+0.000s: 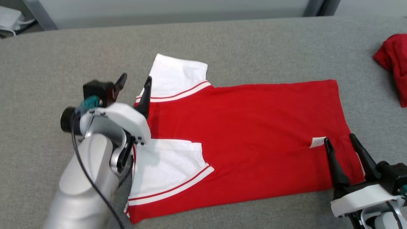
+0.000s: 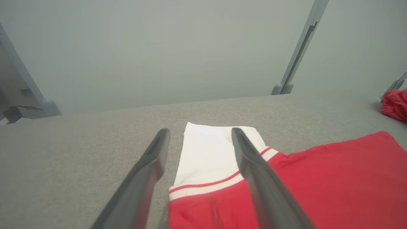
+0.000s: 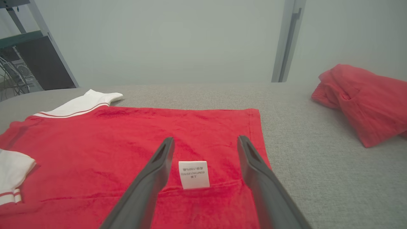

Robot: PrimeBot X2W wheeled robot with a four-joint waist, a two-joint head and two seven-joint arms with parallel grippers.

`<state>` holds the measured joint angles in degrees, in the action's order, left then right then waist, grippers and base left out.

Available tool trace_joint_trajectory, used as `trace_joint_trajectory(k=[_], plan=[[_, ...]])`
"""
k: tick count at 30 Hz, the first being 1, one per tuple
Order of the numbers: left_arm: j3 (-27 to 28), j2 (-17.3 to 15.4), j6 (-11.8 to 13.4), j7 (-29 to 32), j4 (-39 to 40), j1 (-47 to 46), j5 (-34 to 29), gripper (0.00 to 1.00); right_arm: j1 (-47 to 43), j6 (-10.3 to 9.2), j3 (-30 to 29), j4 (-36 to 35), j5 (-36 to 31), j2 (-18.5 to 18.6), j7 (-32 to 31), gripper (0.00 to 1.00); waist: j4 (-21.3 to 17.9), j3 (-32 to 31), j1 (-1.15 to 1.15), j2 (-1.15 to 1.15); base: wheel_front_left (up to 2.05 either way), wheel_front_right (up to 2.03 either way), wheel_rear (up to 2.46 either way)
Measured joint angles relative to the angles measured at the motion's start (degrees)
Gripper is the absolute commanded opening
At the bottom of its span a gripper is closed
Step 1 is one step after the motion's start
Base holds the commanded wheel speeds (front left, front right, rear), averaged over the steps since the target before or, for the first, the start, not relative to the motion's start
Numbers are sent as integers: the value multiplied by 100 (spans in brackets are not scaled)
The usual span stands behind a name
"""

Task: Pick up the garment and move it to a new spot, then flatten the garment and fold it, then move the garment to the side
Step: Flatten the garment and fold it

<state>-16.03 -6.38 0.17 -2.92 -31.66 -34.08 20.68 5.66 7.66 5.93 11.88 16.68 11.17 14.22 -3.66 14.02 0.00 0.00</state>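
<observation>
Red garment [image 1: 254, 127] flat; grey woven tabletop [image 1: 222, 41].

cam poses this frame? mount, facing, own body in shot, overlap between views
Head view: on the head, looking forward and down at the garment spread on the grey table; open left gripper and pale forearm lower left, open right gripper lower right.
Left wrist view: on the left wrist, looking along its own fingers at the far white sleeve.
Right wrist view: on the right wrist, along its own fingers at the care label.
Shared: all three show the garment and the crumpled red cloth.
</observation>
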Motion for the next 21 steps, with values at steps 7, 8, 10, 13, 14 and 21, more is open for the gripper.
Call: trace_joint_trajectory(k=[7,8,10,13,14,21], plan=[[-79,84,-160,592,-871,-1077,58,100,205,0,18,-58,0,19,1,100,-42,451,0,0,0,0,0],[-82,93,-160,611,-992,-1236,57,100,247,0,23,-84,0,22,1,100,-56,512,0,0,0,0,0],[-90,97,-160,727,-1218,-1524,56,100,342,0,35,-154,-1,22,1,100,-95,624,0,0,0,0,0],[-114,92,-162,814,-1564,-1927,44,100,445,0,31,-188,-7,21,1,100,-174,798,0,0,0,0,0],[-124,93,-162,853,-1682,-2056,40,100,461,0,31,-196,-7,20,1,100,-204,857,0,0,0,0,0],[-204,138,-170,817,-2486,-2744,-48,100,489,0,51,-204,-9,30,1,100,-400,1187,0,0,0,0,0]])
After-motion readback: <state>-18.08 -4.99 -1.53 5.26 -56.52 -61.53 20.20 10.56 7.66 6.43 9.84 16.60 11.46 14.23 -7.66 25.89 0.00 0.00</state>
